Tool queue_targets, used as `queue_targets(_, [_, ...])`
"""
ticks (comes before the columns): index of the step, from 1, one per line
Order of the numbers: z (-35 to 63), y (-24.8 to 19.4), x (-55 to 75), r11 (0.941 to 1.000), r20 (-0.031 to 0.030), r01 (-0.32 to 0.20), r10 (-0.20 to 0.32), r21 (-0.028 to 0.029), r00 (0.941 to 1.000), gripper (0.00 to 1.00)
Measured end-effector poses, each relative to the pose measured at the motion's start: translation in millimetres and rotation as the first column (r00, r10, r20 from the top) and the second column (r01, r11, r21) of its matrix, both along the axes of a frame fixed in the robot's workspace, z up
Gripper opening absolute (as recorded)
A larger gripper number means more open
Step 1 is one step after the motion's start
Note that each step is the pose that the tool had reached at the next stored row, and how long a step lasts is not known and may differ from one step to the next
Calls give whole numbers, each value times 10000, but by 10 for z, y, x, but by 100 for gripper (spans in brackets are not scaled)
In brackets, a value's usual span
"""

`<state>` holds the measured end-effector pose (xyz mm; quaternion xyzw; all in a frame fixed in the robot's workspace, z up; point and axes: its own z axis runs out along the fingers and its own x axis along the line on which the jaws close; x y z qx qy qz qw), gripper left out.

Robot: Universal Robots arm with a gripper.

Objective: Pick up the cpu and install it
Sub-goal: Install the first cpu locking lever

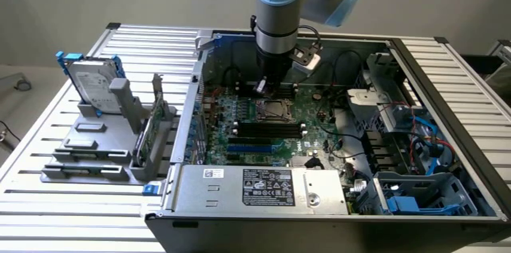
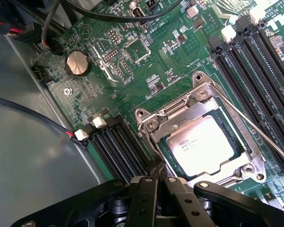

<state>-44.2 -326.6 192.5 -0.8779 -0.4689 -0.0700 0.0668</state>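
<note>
I count one cpu in one socket, one coin cell, one hard drive, one power supply, one arm and one open case.

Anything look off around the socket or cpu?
Nothing stands out. The cpu lies flat and square inside the motherboard socket, within its metal frame, and the retention lever runs alongside. The claw sits just beside the socket, holding nothing.
</note>
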Motion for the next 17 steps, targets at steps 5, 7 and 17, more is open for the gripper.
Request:
queue_targets(5, [0, 0, 0, 10000, 0, -1, 1, 0, 10000, 11])
queue_targets(7, [0, 0, 0, 10000, 1, -1, 1, 0, 10000, 11])
queue_targets(17, [0, 0, 0, 10000, 0, -1, 1, 1, 10000, 11])
